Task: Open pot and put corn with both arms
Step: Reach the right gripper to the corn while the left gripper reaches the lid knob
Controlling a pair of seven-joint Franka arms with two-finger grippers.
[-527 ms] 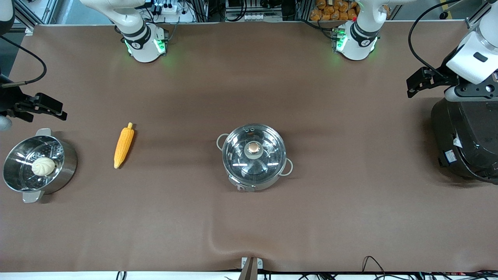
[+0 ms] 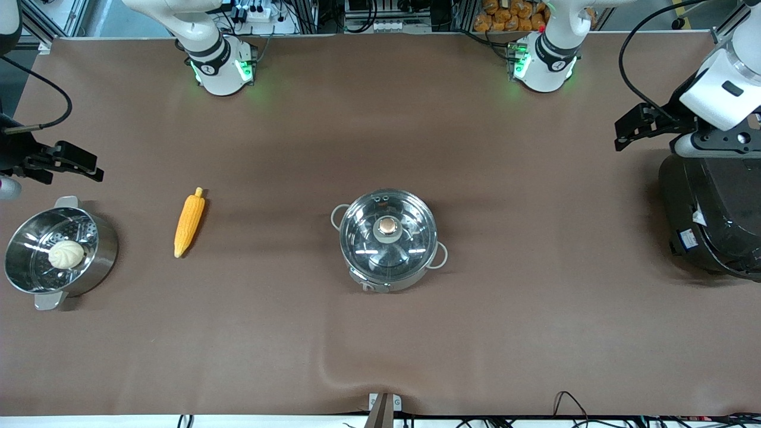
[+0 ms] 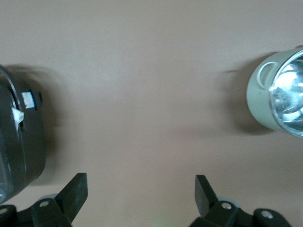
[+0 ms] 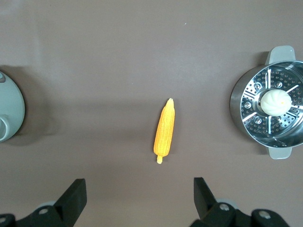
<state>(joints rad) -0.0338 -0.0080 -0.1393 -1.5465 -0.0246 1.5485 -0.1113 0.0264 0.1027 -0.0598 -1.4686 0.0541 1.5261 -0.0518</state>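
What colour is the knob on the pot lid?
Copper-coloured, on a grey base; the knob shows best in the front view, atop the clear glass lid.

Surface (image 2: pixel 380 333): plain matte brown, no pattern. Pot (image 2: pixel 387 239), centre of frame: smooth pale mint-green body, clear glass lid with a copper-coloured knob. Corn (image 2: pixel 189 222), mid-left of frame: yellow-orange, rows of fine kernels, paler stalk tip. Steamer pot (image 2: pixel 59 252), lower left: bright steel, perforated insert with dot holes; bun (image 2: pixel 65 254) inside, pale cream with swirled pleats. Rice cooker (image 2: pixel 710 220), at frame's far edge by the left arm: glossy black, small white label. Arms white with black joints; green lights glow at both bases. Both pincers black.
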